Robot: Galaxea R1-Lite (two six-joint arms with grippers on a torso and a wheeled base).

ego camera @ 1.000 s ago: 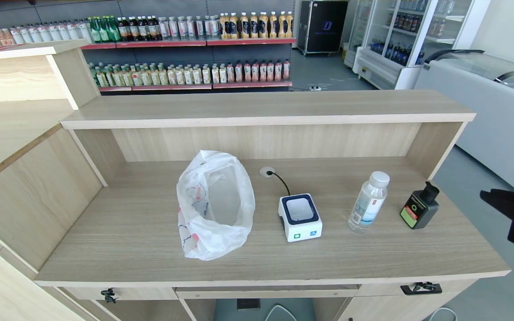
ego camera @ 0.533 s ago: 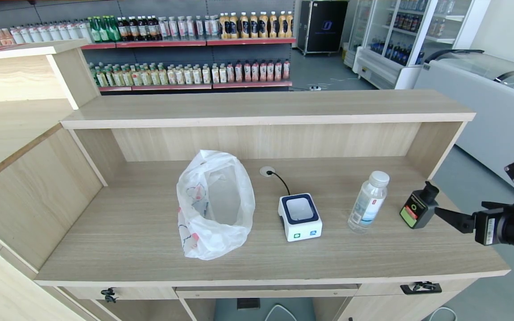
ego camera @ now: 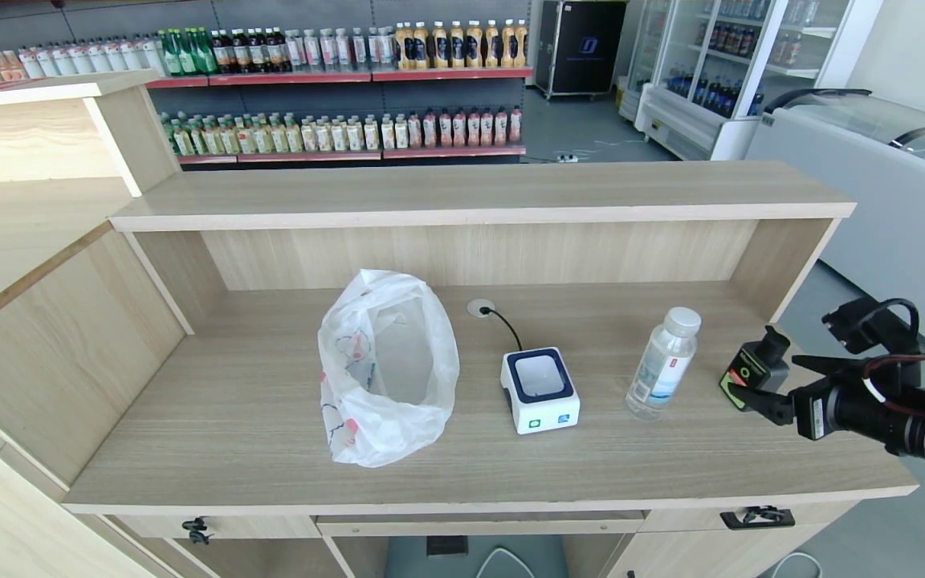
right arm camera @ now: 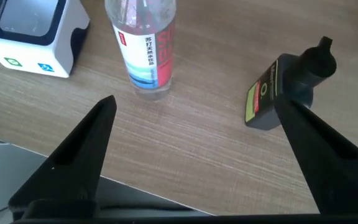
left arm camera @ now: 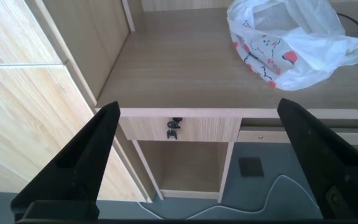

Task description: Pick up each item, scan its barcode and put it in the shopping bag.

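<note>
**Right claw (ego camera: 768, 381) spread wide beside the pump bottle (ego camera: 754, 371), nothing lifted yet**

We find the right claw at the right edge of the countertop (ego camera: 230, 417), its jaws well apart and holding nothing. It sits close to the black pump bottle with the green and red label, which stands upright near that edge. In the head view one jaw crosses in front of the bottle, but we cannot tell whether it touches. The clear water bottle (ego camera: 663, 363) stands upright just inward of the pump bottle, apart from it.

The barcode scanner (ego camera: 539, 390) sits near the middle of the countertop, window up. The white shopping bag (ego camera: 386, 369) stands left of it with its mouth open. We cannot tell whether it holds anything.

The left claw (left arm camera: 199, 107) hangs off the front left corner of the countertop, just above the top, jaws apart and empty.

We judge the task to be at its first step, the approach to an item. Both bottles stand on the countertop and neither is gripped. The pump bottle looks the likelier target, being nearest. The next move calls for bringing the jaws to either side of its flat body, below the pump head, and closing firmly enough that it does not twist. It then needs carrying clear of the water bottle, with the barcode turned toward the scanner window.
</note>
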